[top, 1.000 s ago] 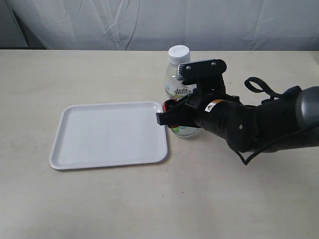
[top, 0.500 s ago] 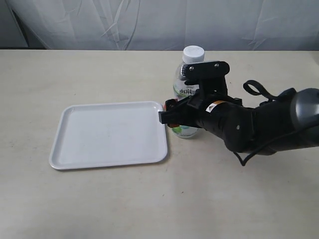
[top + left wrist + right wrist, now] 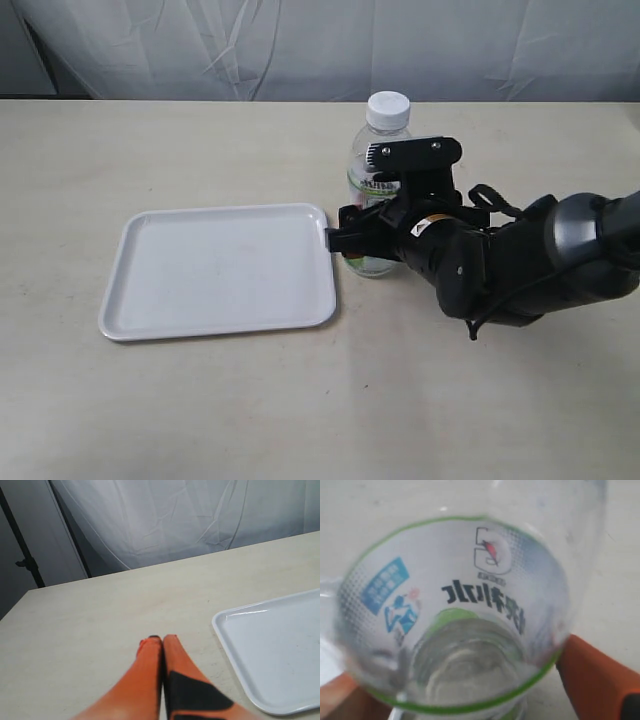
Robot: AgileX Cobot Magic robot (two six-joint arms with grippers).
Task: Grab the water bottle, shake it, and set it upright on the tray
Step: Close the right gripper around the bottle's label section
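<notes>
The water bottle (image 3: 371, 182), clear with a white cap and a white-and-green label, stands upright on the table just right of the tray (image 3: 220, 268). My right gripper (image 3: 360, 240) is part open around its lower body, one orange finger on each side. In the right wrist view the bottle (image 3: 455, 610) fills the picture, and an orange finger (image 3: 595, 680) is beside it. My left gripper (image 3: 159, 639) is shut on nothing, high over bare table beside the tray's (image 3: 280, 650) corner. It is out of the exterior view.
A white curtain (image 3: 320, 45) hangs behind the table's far edge. The beige tabletop (image 3: 300, 400) stretches round the tray and in front of the right arm (image 3: 540, 250).
The bottle was tilted toward the tray a second ago. It has swung upright and shifted a little right in my right gripper. The right arm has turned and sunk slightly.
</notes>
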